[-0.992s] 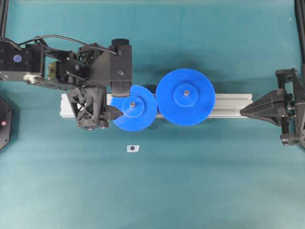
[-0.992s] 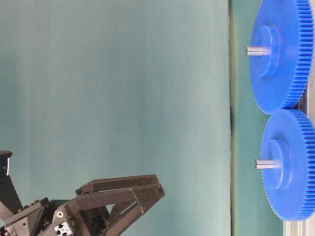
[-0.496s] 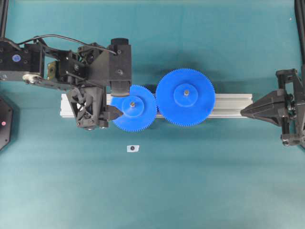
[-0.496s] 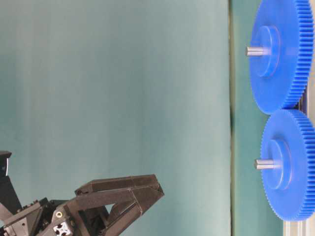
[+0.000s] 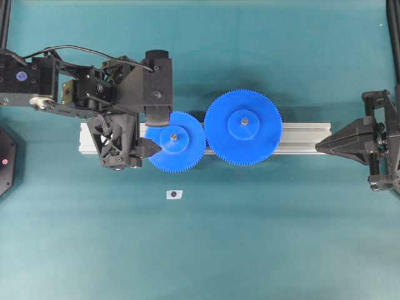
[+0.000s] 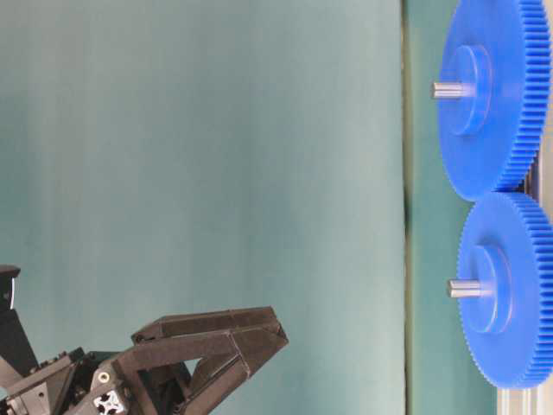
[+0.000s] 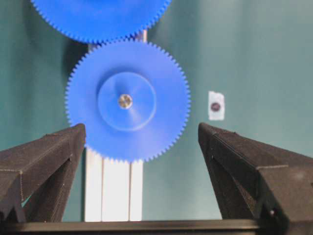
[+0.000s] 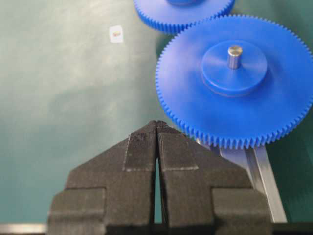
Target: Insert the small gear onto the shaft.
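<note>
The small gear sits flat on the rail with the shaft poking up through its hub. Its teeth meet those of the wider blue gear to its right. My left gripper is open over the small gear's left edge. In the left wrist view the small gear and the shaft tip lie below, between the spread fingers of that gripper, which hold nothing. My right gripper is shut and empty at the rail's right end, and its tips are well clear of the wider gear.
The long silver rail runs left to right under both gears on the teal table. A small white sticker with a dark dot lies on the table in front of the small gear. Black arm bases stand at the far left and right edges.
</note>
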Robot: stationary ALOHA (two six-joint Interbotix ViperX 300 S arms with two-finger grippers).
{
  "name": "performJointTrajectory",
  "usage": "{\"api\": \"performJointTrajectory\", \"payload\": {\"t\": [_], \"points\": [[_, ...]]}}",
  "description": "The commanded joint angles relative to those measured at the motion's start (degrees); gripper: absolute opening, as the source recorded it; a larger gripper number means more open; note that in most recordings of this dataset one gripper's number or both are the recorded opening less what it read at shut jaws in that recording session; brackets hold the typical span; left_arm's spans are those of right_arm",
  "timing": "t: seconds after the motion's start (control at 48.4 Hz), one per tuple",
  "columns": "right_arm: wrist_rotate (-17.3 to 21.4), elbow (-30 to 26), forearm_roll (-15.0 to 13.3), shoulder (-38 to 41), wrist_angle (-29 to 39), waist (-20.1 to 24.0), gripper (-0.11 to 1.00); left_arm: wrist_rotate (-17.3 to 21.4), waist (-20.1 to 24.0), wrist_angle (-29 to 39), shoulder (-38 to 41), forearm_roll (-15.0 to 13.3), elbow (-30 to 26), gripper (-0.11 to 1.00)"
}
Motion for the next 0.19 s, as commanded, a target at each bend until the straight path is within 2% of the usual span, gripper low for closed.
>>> {"api": "performJointTrajectory", "payload": {"t": [0.0,0.165], "points": [[0.62,-0.62,0.09,0.18,-0.26,-0.18,0.01,0.0,-0.18,-0.35,-1.14,0.26,-0.88,0.91],[0.62,-0.62,0.09,0.18,-0.26,-0.18,0.01,0.0,-0.18,-0.35,-1.05,0.26,-0.88,0.91]]}}
